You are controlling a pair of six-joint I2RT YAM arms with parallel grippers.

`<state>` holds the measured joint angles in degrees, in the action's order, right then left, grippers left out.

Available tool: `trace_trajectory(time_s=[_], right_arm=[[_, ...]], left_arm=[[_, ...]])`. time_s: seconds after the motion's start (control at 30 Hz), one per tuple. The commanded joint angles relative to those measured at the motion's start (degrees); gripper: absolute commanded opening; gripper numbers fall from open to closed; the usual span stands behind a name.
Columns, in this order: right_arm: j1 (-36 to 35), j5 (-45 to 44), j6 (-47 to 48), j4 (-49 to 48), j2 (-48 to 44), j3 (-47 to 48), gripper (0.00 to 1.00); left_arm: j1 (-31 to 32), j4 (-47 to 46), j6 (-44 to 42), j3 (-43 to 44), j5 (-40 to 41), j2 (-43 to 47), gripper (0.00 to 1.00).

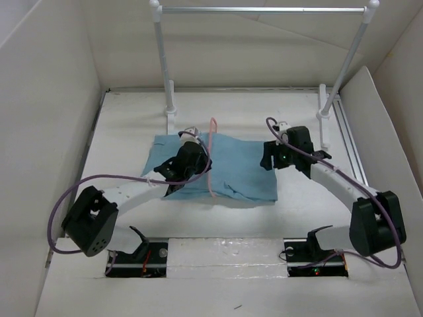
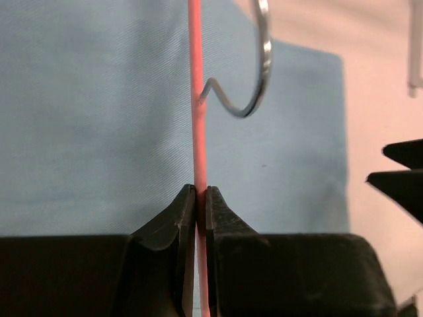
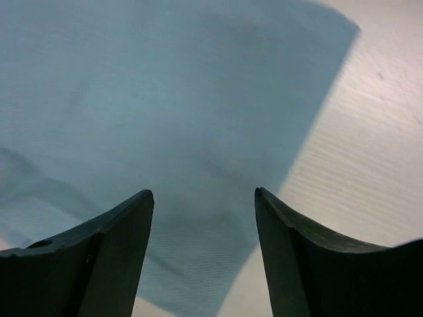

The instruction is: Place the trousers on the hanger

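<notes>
The light blue trousers (image 1: 238, 172) lie folded flat on the table. The thin pink hanger (image 1: 211, 142) stands on edge across them, its metal hook (image 2: 263, 63) off to one side. My left gripper (image 1: 203, 164) is shut on the hanger's pink rod (image 2: 196, 99), which runs between the closed jaws (image 2: 200, 193) over the cloth (image 2: 99, 112). My right gripper (image 1: 267, 159) is open and empty, low over the right edge of the trousers (image 3: 165, 99), with the cloth below its fingertips (image 3: 203, 195).
A silver rail (image 1: 261, 10) on white posts stands at the back. White walls close in the table (image 1: 132, 119) on three sides. A metal track (image 1: 349, 142) runs along the right side. My right gripper shows at the right edge of the left wrist view (image 2: 403, 173).
</notes>
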<state>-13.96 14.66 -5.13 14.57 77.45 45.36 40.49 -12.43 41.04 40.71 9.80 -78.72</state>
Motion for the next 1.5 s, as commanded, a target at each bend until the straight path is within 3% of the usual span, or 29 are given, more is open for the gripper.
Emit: trace_trajectory(time_s=[0.0, 0.1, 0.27, 0.53, 0.83, 0.93, 0.97, 1.1, 1.13, 1.27, 1.47], right_arm=[[-8.52, -1.82, 0.74, 3.0, -7.47, 7.88, 0.69], [-18.6, -0.86, -4.0, 3.02, -12.05, 10.71, 0.72], [-31.21, -2.34, -15.86, -7.79, -13.12, 11.4, 0.74], [-33.42, -2.87, -21.41, -13.94, -10.04, 13.26, 0.77], [-34.11, -0.86, -30.73, -35.37, -4.86, 8.34, 0.76], [-36.14, -3.31, -31.44, -33.13, -4.59, 8.69, 0.6], [-36.14, -4.97, -31.35, -32.59, -5.02, 8.34, 0.48], [-36.76, -7.0, -33.45, -34.86, -6.69, 5.54, 0.25], [-36.76, -7.18, -33.98, -37.92, -7.31, 4.74, 0.11], [-36.76, -6.84, -33.2, -38.3, -8.28, 6.13, 0.0], [-35.44, -5.69, -31.53, -38.91, -10.47, 10.0, 0.0]], left_arm=[[2.31, 1.17, -1.05, 9.8, 2.85, 6.2, 0.0], [4.42, 3.81, -1.92, 14.29, 4.6, 8.22, 0.0], [6.71, 6.7, -3.15, 19.66, 8.04, 9.64, 0.0], [9.25, 9.44, -3.86, 26.35, 9.62, 11.04, 0.0], [13.74, 11.9, -2.45, 27.93, 12.88, 11.92, 0.0], [13.74, 11.55, -1.84, 27.14, 12.43, 12.88, 0.0], [13.74, 11.46, -1.92, 27.23, 12.52, 13.15, 0.0], [13.74, 11.81, -2.72, 28.72, 12.26, 14.2, 0.0], [13.74, 11.81, -2.46, 29.25, 11.3, 14.29, 0.0], [13.74, 11.9, -2.28, 29.95, 10.59, 14.55, 0.0], [13.74, 12.25, -4.29, 34.78, 8.48, 13.24, 0.0]])
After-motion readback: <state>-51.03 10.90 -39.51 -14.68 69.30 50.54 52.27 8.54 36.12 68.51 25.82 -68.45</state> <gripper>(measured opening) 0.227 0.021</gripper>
